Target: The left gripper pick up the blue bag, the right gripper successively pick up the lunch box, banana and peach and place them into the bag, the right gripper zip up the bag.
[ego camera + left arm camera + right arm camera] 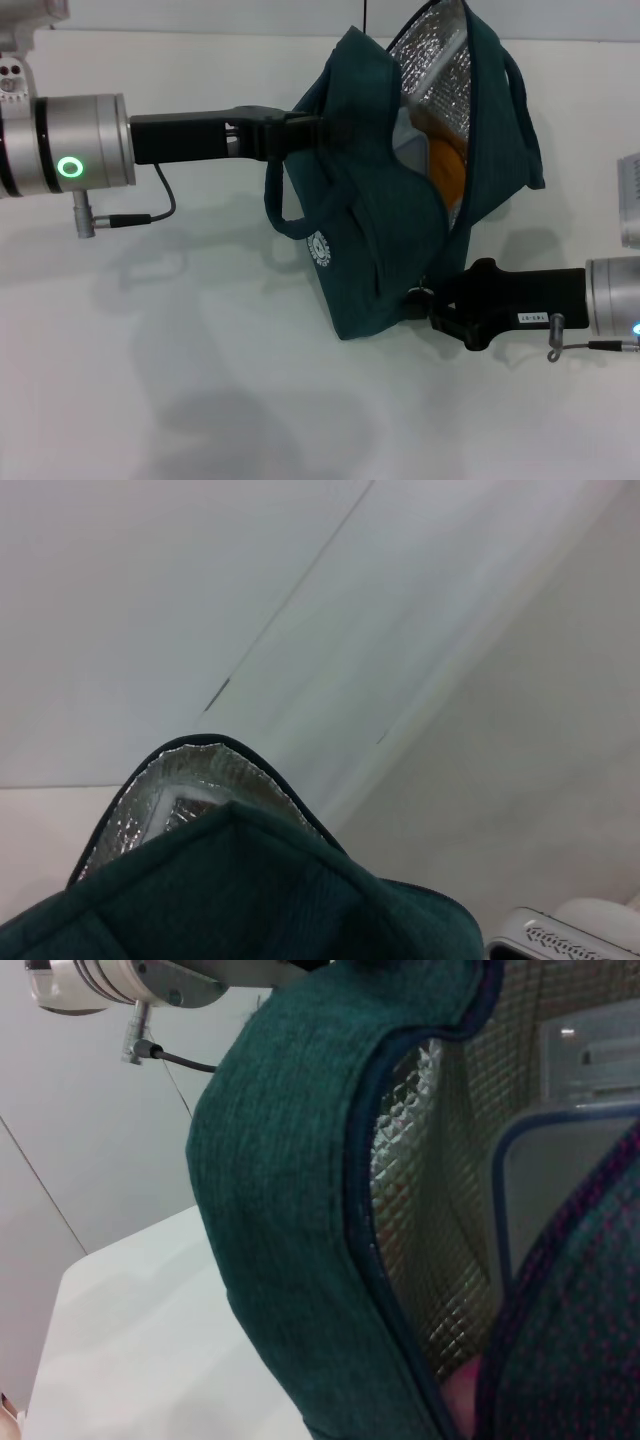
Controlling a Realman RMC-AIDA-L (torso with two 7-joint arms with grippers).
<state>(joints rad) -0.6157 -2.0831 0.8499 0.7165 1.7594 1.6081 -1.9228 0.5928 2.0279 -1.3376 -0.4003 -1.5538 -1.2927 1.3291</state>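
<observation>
Head view: left gripper [305, 130] clamped on the blue bag [370, 215]; right gripper [425, 300] touches its lower end, closure unclear.

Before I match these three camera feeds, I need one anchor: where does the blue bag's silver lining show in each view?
Head view: silver lining at top centre, inside the blue bag's open mouth, above an orange item.
Left wrist view: a lining sliver under the bag's dark arched rim, low in the picture.
Right wrist view: quilted lining fills the opening beside the rim, with the lunch box against it.
Shared landmark: the bag's dark piped rim.
</observation>
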